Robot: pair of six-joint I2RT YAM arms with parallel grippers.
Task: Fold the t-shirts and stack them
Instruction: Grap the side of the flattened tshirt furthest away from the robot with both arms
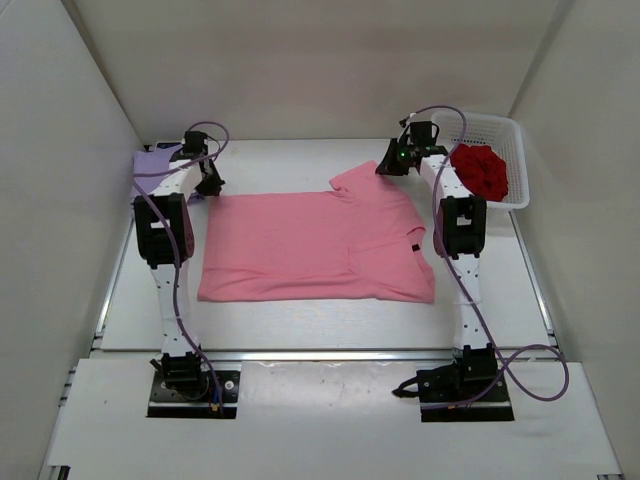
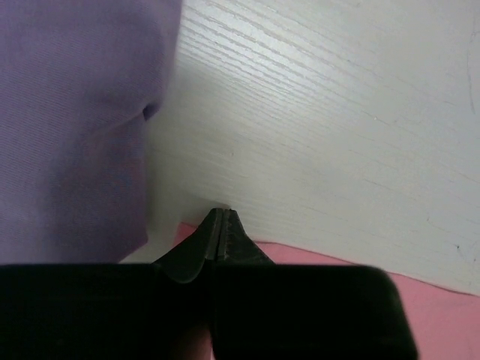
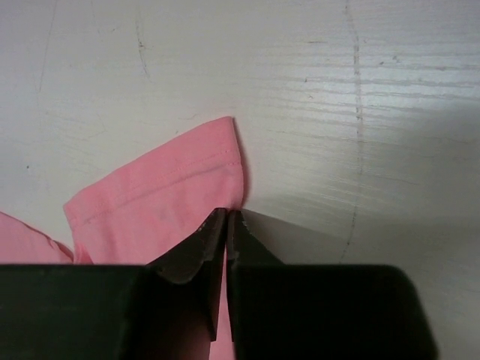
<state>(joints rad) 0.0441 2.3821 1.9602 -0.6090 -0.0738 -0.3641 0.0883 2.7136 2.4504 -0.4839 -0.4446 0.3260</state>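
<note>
The t-shirts number three, and the pink t-shirt serves as the reference: it lies spread flat at the middle of the worktop, collar end toward the right, one sleeve projecting from its far right corner.

1. Lavender t-shirt: it lies on the worktop beyond the far left corner of the pink t-shirt, close to the left wall. The left wrist view shows its fabric just beside the pink edge, with a narrow strip of bare worktop between the two.

2. Left fingers: positioned at the far left corner of the pink t-shirt. In the left wrist view the left fingers are pressed together at the pink edge, with pink fabric visible on both sides of them.

3. Right fingers: positioned at the projecting sleeve. In the right wrist view the right fingers are clamped on the sleeve at its hem corner.

4. Dark red t-shirt: bunched inside the white basket, to the right of the pink t-shirt and beyond its far right corner.
</note>
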